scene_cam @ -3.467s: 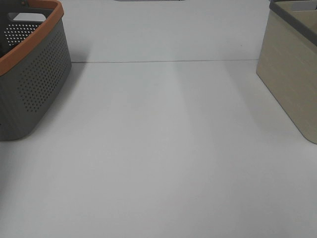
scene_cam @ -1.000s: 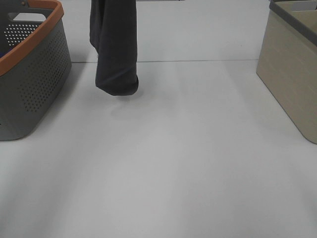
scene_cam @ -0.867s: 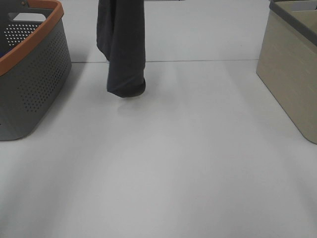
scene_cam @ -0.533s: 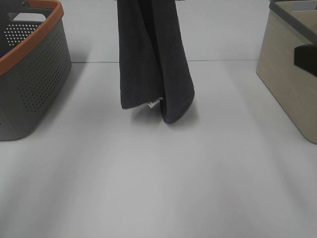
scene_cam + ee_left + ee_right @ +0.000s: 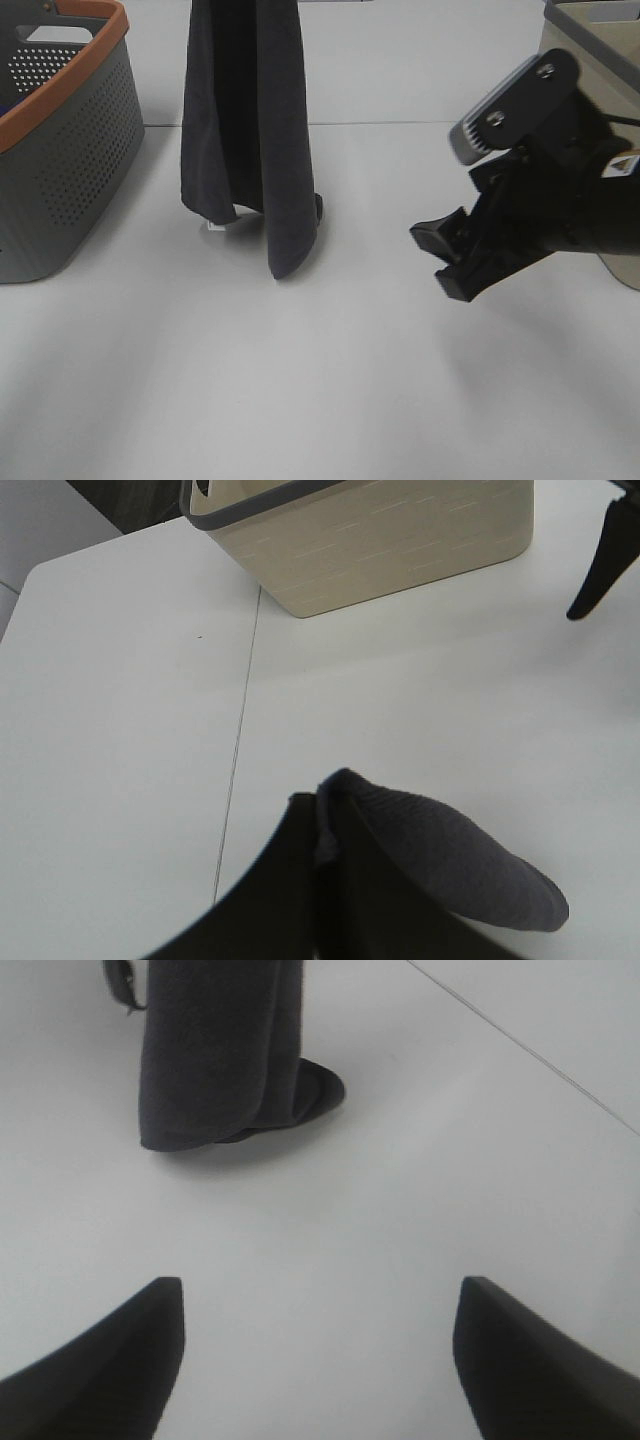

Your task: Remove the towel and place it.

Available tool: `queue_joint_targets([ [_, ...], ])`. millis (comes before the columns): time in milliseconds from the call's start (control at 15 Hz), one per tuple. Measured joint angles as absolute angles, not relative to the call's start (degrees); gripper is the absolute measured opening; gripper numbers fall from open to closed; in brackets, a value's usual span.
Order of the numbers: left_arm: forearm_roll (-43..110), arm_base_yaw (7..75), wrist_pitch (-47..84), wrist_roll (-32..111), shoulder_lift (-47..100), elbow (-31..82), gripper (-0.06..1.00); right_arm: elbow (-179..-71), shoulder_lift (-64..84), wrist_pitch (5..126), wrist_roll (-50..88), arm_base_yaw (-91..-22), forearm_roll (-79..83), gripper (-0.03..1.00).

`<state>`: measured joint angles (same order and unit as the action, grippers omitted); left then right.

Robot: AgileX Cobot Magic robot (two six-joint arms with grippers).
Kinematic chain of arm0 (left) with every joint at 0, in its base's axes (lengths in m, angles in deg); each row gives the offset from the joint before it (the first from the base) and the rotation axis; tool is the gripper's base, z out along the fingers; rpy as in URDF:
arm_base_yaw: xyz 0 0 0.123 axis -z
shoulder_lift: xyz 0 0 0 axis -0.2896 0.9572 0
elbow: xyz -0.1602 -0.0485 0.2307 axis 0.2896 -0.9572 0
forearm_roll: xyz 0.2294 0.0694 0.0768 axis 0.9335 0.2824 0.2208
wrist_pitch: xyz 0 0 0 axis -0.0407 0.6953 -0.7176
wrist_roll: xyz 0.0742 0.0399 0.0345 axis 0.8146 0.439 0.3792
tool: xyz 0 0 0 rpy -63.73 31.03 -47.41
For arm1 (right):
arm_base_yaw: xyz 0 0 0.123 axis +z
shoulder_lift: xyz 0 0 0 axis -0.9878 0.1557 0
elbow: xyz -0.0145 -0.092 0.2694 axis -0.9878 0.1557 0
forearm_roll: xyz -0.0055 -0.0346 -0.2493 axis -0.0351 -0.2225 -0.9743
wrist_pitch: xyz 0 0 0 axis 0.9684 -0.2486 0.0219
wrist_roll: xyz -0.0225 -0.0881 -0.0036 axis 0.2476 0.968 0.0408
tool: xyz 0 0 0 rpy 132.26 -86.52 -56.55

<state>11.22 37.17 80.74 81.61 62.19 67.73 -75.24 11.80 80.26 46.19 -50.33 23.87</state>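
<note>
The dark charcoal towel [image 5: 248, 130] hangs in a long fold from above the exterior view's top edge. Its lower end hangs above the white table, with a small white tag [image 5: 215, 226] at its edge. My left gripper is out of the exterior view above. In the left wrist view the towel [image 5: 440, 870] drops straight down from it, so it is shut on the towel. My right gripper [image 5: 446, 262] is open, low over the table, to the right of the towel and pointing at it. In the right wrist view the right gripper [image 5: 320, 1360] faces the towel's lower end [image 5: 220, 1060] with a clear gap between them.
A grey perforated basket with an orange rim [image 5: 60, 150] stands at the far left. A beige basket with a dark grey rim [image 5: 612, 70] stands at the far right behind my right arm, and also shows in the left wrist view [image 5: 380, 540]. A seam [image 5: 400, 123] crosses the table.
The towel came in from the upper left, swung right, then shifted back left, its end still above the table. My right gripper entered from the right edge and moved toward the towel.
</note>
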Motion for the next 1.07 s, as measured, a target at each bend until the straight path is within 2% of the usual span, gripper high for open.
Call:
queue_joint_targets([
  [133, 14.37, 37.17, 80.74, 82.24, 61.33, 67.73, 0.0, -77.87, 16.9, 81.47, 46.24, -46.84, 23.87, 0.74],
  [533, 15.63, 37.0, 83.78, 84.36, 56.12, 67.84, 0.0, -89.28, 26.07, 76.94, 45.21, -46.38, 24.95, 0.74],
  [667, 15.68, 37.0, 83.89, 84.36, 56.29, 67.84, 0.0, -89.51, 26.64, 84.5, 40.74, -46.38, 26.67, 0.71],
  [800, 15.68, 37.0, 84.01, 84.42, 56.58, 67.84, 0.0, -86.47, 26.64, 95.85, 26.19, -46.38, 19.45, 0.7],
  [933, 15.68, 36.94, 83.89, 84.42, 56.81, 67.84, 0.0, -82.57, 27.1, 105.7, 5.05, -46.38, 4.21, 0.7],
  [1067, 15.68, 36.14, 83.89, 84.42, 56.81, 67.84, 0.0, -78.96, 30.19, 121.69, -19.07, -48.27, -14.64, 0.7],
])
